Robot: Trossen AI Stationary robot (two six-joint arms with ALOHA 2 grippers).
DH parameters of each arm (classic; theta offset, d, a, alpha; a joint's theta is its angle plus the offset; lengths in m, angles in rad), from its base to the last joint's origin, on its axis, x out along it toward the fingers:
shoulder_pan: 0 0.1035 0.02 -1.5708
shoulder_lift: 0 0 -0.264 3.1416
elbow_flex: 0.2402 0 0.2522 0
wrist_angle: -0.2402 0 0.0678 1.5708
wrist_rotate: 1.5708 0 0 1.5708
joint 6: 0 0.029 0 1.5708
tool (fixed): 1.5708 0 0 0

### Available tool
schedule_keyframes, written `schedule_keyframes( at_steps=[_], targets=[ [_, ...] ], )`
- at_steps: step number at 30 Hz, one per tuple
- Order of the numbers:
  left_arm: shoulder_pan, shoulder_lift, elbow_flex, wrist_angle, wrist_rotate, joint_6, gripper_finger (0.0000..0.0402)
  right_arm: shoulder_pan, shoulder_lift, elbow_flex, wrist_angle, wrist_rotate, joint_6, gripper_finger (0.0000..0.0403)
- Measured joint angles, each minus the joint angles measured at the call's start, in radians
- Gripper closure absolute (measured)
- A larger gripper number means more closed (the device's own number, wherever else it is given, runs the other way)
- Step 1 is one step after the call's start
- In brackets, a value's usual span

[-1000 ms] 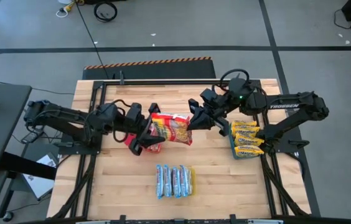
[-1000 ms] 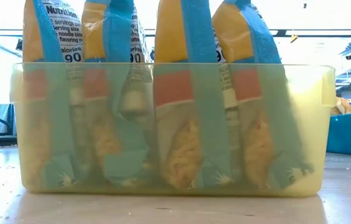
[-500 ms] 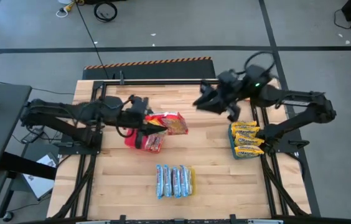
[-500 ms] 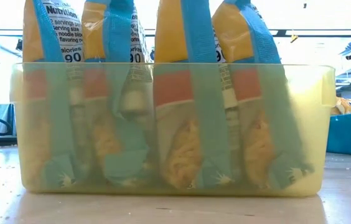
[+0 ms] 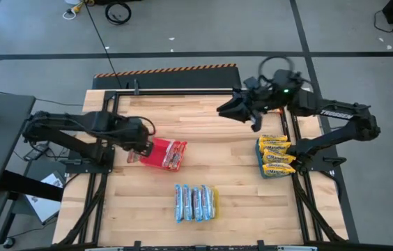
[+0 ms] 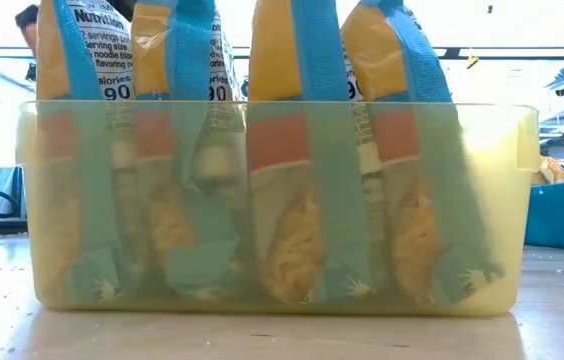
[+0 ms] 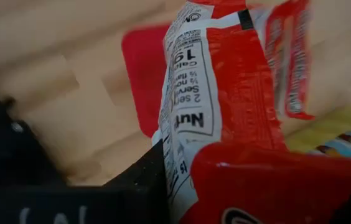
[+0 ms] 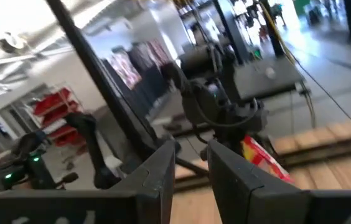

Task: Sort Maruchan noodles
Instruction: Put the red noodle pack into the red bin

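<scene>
Pinching a red packet over the red tray — left gripper; right gripper raised, jaws barely parted; yellow bin blocks low view.

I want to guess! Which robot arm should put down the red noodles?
Probably the left. Its gripper is right at the red packets on the red tray; the right gripper is raised, empty, far off.

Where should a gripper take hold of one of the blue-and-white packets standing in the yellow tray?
By its top edge, coming straight down. The blue-and-white packets stand upright, packed side by side, tops poking above the yellow tray's rim; the tray walls block their sides.
</scene>
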Motion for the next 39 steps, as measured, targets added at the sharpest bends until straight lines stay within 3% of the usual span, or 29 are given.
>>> schedule_keyframes(
  at_steps=[6,11,14,18,23,26,33,39],
  targets=[
    [0.135,0.011,-0.208,0.240,0.195,0.007,0.0277,0.000,0.069,0.000,-0.012,0.001,0.009,0.0302],
    [0.270,0.039,-0.230,0.276,0.219,0.077,0.0277,0.013,0.122,0.000,-0.031,0.002,0.033,0.0302],
    [0.330,0.071,-0.229,0.293,0.298,0.131,0.0277,0.032,0.159,0.000,-0.075,0.024,0.038,0.0302],
    [0.348,0.150,-0.229,0.312,0.359,0.182,0.0277,0.074,0.220,0.000,-0.214,0.127,0.005,0.0302],
    [0.339,0.254,-0.229,0.392,0.439,0.227,0.0277,0.139,0.345,0.000,-0.365,0.329,-0.237,0.0302],
    [0.340,0.306,-0.229,0.404,0.456,0.239,0.0277,0.158,0.443,0.000,-0.387,0.385,-0.313,0.0302],
    [0.338,0.389,-0.229,0.391,0.512,0.239,0.0277,0.185,0.663,-0.001,-0.283,0.441,-0.333,0.0302],
    [0.334,0.436,-0.229,0.430,0.523,0.234,0.0271,0.205,0.794,-0.001,-0.032,0.444,-0.359,0.0302]
  ],
)
